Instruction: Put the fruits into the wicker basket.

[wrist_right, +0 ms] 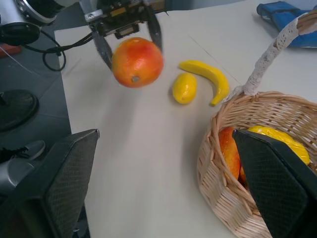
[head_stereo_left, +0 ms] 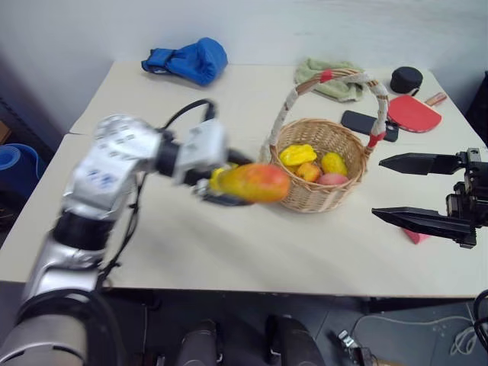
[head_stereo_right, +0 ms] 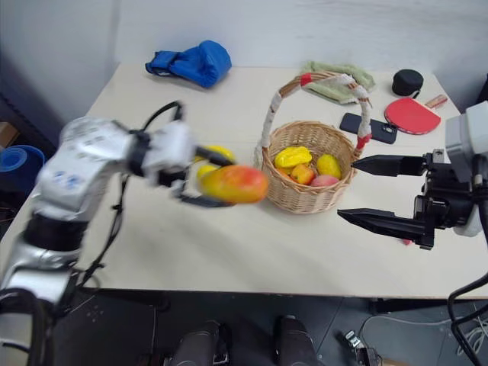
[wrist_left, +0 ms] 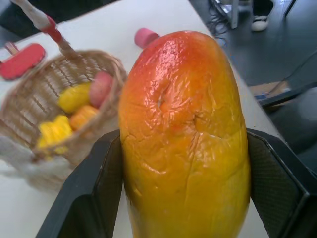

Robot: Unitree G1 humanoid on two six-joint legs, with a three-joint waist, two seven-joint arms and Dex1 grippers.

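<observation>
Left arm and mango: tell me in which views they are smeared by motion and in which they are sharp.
Left eye view: the left gripper and mango are smeared, while the wicker basket is crisp. Left wrist view: the mango is sharp, the basket behind blurred. Right wrist view: the mango is only slightly soft, the banana and lemon clear.

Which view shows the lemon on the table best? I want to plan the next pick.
The right wrist view: the lemon lies unobstructed beside the banana. In the right eye view the left gripper and its mango cover most of it.
</observation>
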